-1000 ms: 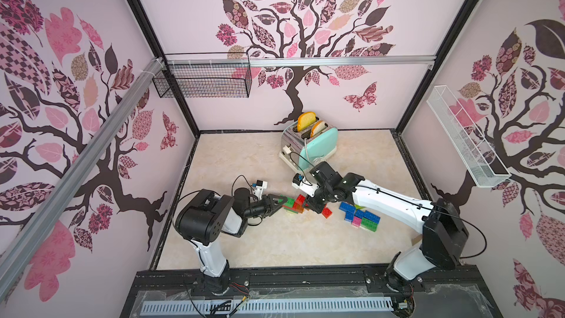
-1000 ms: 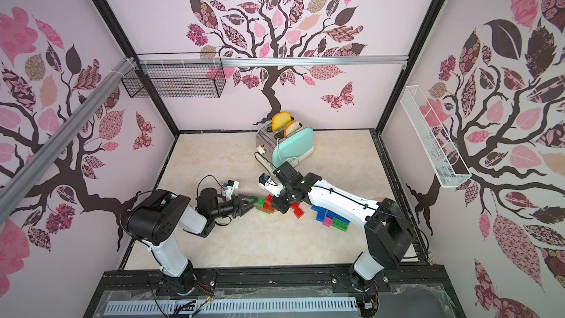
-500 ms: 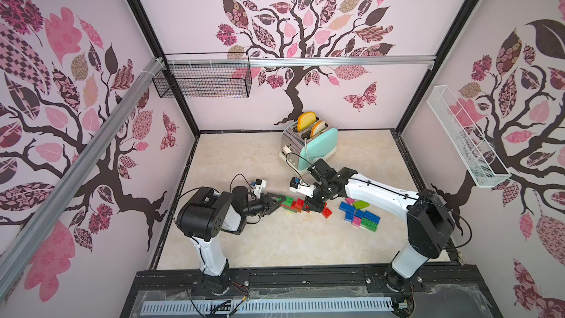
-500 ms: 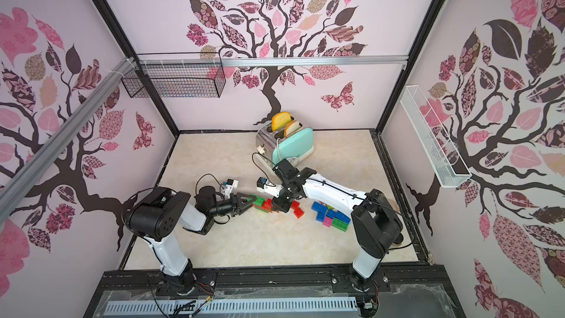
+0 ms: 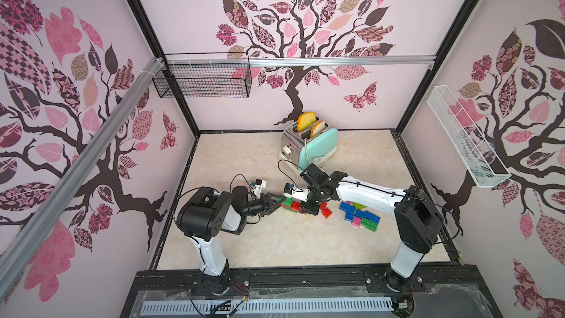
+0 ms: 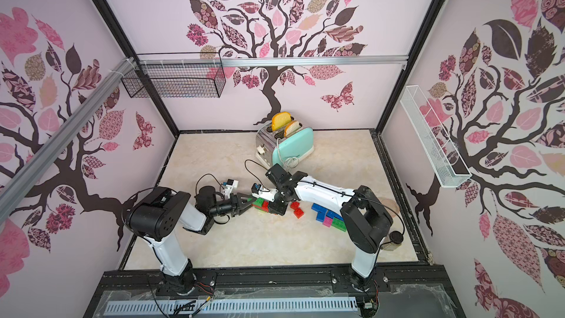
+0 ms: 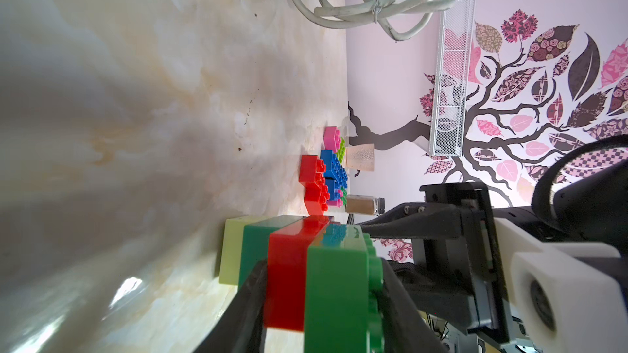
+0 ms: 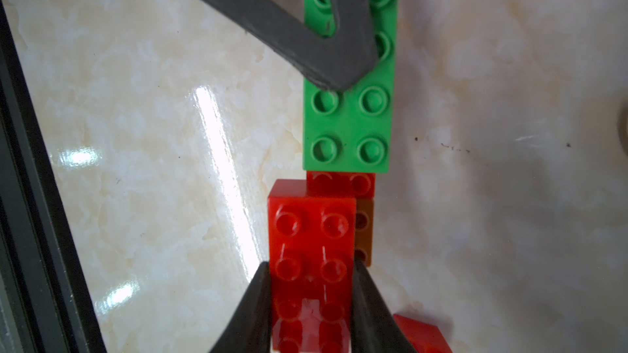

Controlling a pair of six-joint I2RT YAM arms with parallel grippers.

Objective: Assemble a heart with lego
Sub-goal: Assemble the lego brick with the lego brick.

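The lego stack lies mid-floor, with a green brick (image 5: pixel 286 202) (image 7: pixel 336 297) on top and a red layer (image 7: pixel 289 273) beneath it. My left gripper (image 5: pixel 276 201) (image 6: pixel 247 203) (image 7: pixel 323 317) is shut on the stack. One of its fingers (image 8: pixel 306 28) lies across the green brick's (image 8: pixel 350 113) studs. My right gripper (image 5: pixel 308 208) (image 6: pixel 276 208) (image 8: pixel 312 300) is shut on a red 2x4 brick (image 8: pixel 312 249). It holds that brick at the stack's other end, over an orange brick (image 8: pixel 363 232). Whether it is pressed on I cannot tell.
Loose red bricks (image 5: pixel 325 209) (image 6: pixel 297 209) lie just right of the stack. Further right is a pile of blue, pink and green bricks (image 5: pixel 360 214) (image 6: pixel 328 217). A mint toaster (image 5: pixel 312 143) with toast and a coiled cord stands behind. A cup (image 7: pixel 360 161) and a jar (image 7: pixel 363 205) stand near the right wall.
The right arm's elbow has swung left and its gripper has lowered the red brick toward the stack. The left gripper has kept its grip, almost still.
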